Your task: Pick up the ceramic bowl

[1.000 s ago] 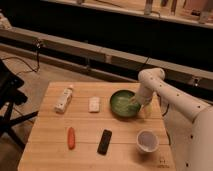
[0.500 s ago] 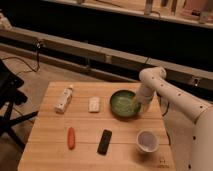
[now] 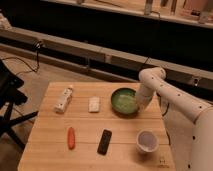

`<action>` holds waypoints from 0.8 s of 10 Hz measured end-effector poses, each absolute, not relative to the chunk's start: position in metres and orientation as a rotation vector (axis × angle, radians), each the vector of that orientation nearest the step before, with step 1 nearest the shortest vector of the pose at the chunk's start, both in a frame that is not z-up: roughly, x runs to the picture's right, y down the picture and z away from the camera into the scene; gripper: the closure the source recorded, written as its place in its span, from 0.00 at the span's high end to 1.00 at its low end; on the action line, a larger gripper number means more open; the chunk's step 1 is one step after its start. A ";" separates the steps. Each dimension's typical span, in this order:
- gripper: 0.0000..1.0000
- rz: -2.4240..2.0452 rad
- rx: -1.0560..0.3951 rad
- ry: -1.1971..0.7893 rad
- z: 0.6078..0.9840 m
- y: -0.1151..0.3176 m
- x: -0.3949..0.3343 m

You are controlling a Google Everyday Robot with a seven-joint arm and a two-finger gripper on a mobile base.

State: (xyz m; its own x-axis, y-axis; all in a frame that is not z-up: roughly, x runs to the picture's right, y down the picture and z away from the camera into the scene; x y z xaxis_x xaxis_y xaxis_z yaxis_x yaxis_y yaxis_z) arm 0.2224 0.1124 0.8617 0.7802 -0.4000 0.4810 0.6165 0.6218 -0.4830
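camera view: the green bowl (image 3: 124,100) sits at the counter's (image 3: 55,150) far right. the pincer (image 3: 137,101) dips at the bowl's right rim, mostly hidden behind the white arm (image 3: 172,97). a white cup (image 3: 147,141) stands nearer.

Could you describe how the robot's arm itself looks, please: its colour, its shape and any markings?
The arm is white and made of thick, rounded tube segments with a bulbous elbow joint. Small dark dots run along its surface. No loose cables show on it. The gripper sits at the right rim of the bowl, and its details cannot be made out.
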 end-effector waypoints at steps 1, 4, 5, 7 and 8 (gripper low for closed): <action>0.05 -0.602 -0.681 -0.347 0.851 0.105 0.223; 0.05 -0.627 -0.668 -0.360 0.851 0.102 0.221; 0.05 -0.630 -0.666 -0.358 0.852 0.102 0.221; 0.05 -0.637 -0.660 -0.355 0.840 0.090 0.224; 0.05 -0.641 -0.661 -0.354 0.828 0.080 0.225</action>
